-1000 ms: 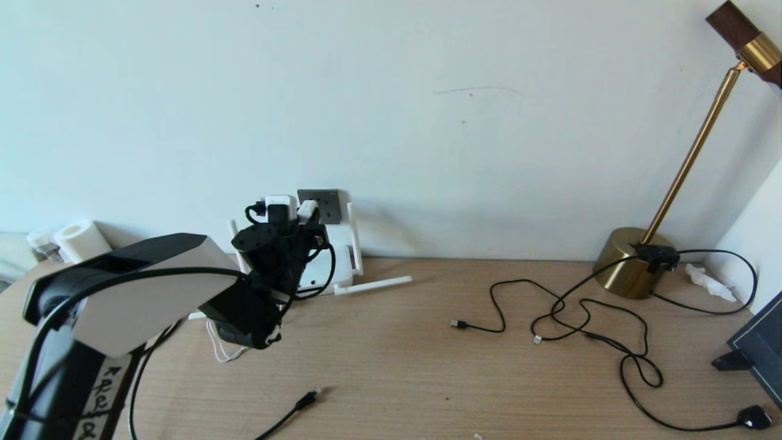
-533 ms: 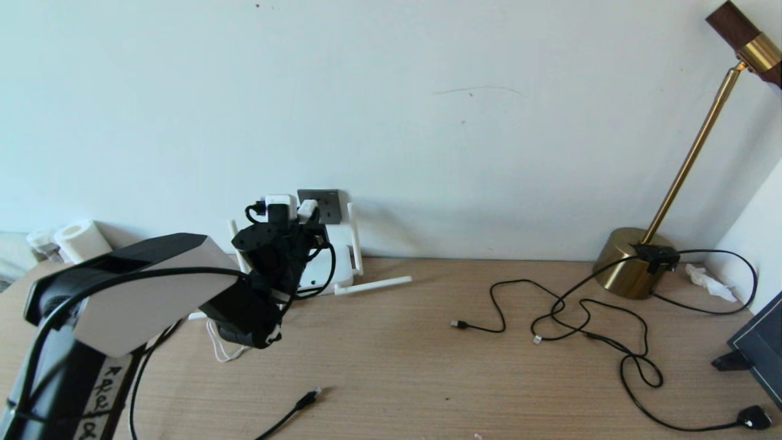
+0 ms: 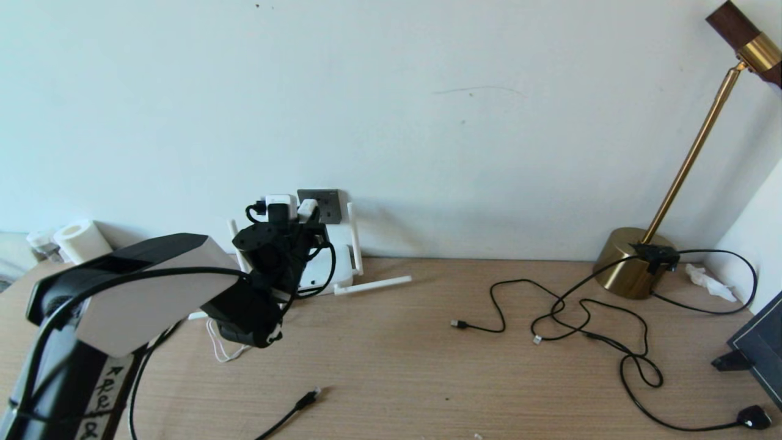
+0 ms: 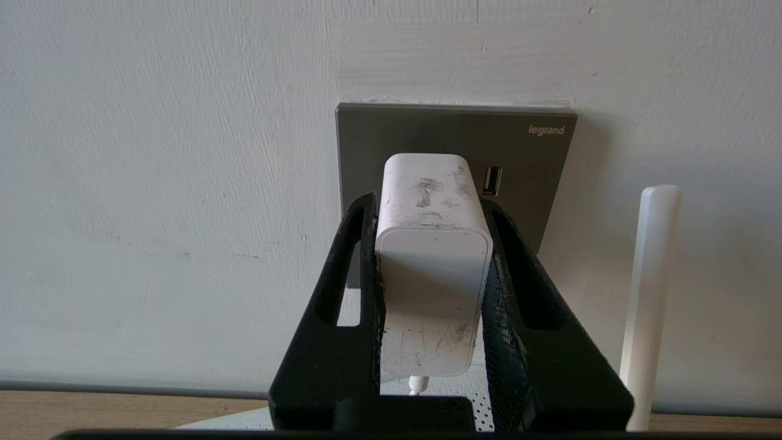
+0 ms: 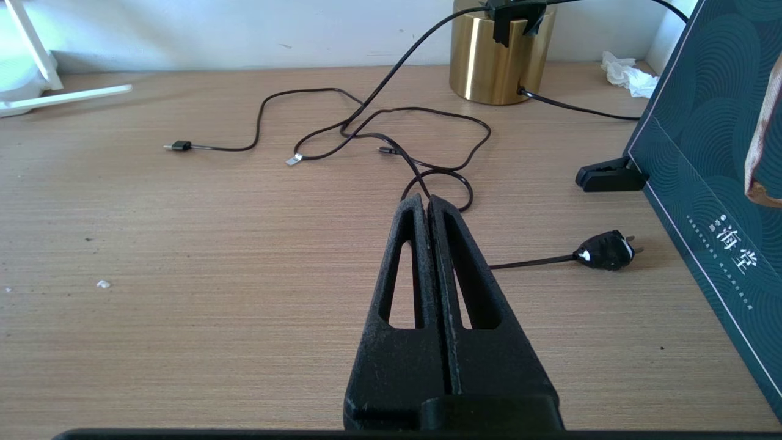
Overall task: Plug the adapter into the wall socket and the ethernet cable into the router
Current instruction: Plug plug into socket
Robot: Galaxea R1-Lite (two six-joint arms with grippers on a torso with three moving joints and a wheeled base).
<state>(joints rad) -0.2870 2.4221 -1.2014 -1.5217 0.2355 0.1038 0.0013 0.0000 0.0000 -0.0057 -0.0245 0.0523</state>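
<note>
Almost nothing differs from the head view a second ago: the left arm reaches to the same spot at the wall, and the cables on the table (image 3: 427,366) lie in the same loops. The left pincer (image 4: 431,208) is closed partway on the adapter (image 4: 432,269), its two black fingers (image 4: 357,244) pressing the white block's sides, with the adapter's front end against the wall socket (image 4: 531,159); whether the pins are fully seated cannot be told. In the head view the adapter (image 3: 307,209) sits at the grey wall socket (image 3: 327,205), just above the router (image 3: 324,260). A thin white cord leaves the adapter's rear end. One upright router antenna (image 4: 647,293) stands just beside the socket plate, and another antenna (image 3: 372,285) lies flat on the table. The ethernet cable (image 3: 305,400) rests loose on the table near the front edge, its plug end well apart from the router and unplugged. The right pincer (image 5: 427,205) is pressed fully closed with nothing in it, hovering above the table over the thin black cables (image 5: 391,134). Near it lie a black plug (image 5: 605,250) on its cord, the brass lamp base (image 5: 498,58), a crumpled tissue (image 5: 626,73) and a dark patterned box (image 5: 715,177).
</note>
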